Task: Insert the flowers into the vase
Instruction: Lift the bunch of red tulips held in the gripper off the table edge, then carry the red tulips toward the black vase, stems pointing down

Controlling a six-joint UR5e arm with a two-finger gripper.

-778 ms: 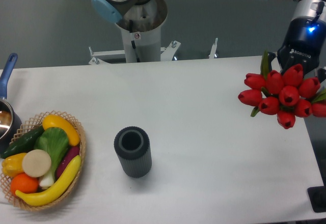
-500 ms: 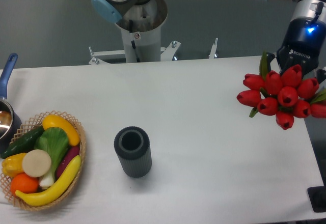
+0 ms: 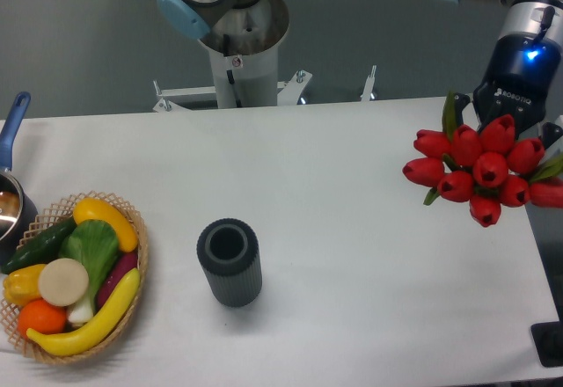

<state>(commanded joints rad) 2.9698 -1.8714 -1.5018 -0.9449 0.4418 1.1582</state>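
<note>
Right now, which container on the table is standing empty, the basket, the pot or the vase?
The vase, the dark ribbed cylinder mid-table: its round mouth shows nothing inside. The basket is heaped with vegetables, and the pot holds something brownish.

The vase (image 3: 230,262) is placed upright on the table (image 3: 352,229), left of centre and toward the front edge. A basket (image 3: 132,268) filled with vegetables (image 3: 75,273) is set at the table's left edge, well apart from the vase. A pan (image 3: 10,198) is seen just behind the basket, cut off by the frame. The flowers (image 3: 479,169) are held above the table's far right side, directly below the gripper (image 3: 515,97), well apart from the vase. The arm's base (image 3: 237,44) is mounted behind the table's rear edge.
</note>
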